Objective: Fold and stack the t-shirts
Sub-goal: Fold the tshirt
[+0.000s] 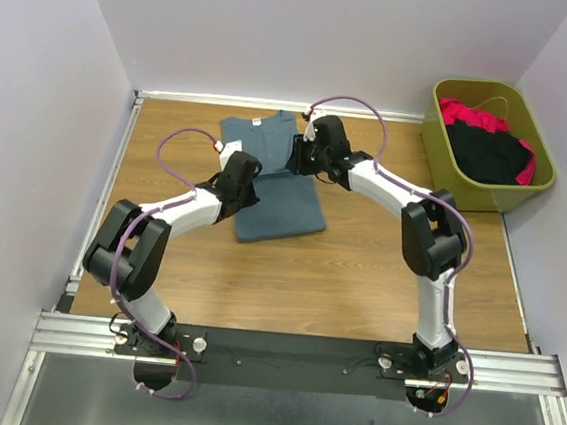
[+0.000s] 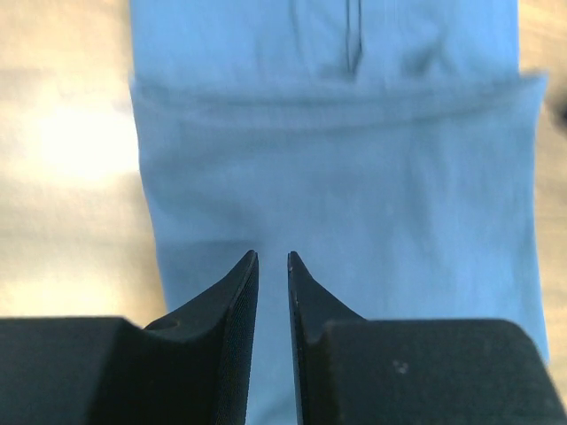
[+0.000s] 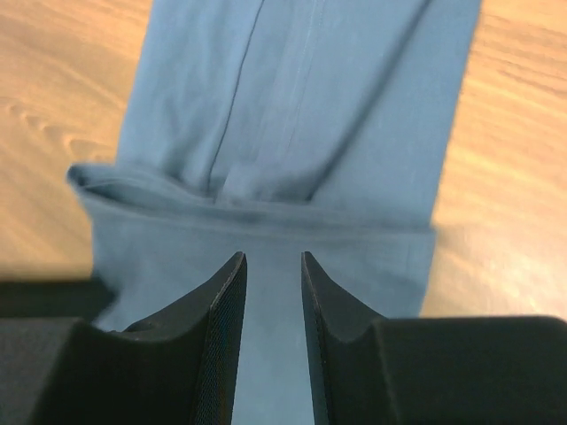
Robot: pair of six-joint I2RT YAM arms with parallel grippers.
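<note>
While the blue t-shirt point(image 1: 279, 207) lies part-folded on the desk point(image 1: 377, 282), both arms hang over it.
Top view: other t-shirts point(image 1: 485, 152) sit in the bin point(image 1: 440, 147). Left wrist: left tool point(image 2: 272, 257) slightly open, empty. Right wrist: right tool point(image 3: 270, 257) open, empty; I would pinch the folded edge point(image 3: 266, 221) squarely, both layers together.

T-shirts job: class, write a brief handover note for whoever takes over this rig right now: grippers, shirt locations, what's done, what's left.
Left gripper: slightly open, empty, over the blue t-shirt.
Right gripper: open, empty, over the same shirt.
Done: blue t-shirt lies on the table, sides folded in to a strip.
Black t-shirt and red-pink t-shirt sit crumpled in the olive bin.
To do: finish the blue fold, fold the other two, stack all.
</note>
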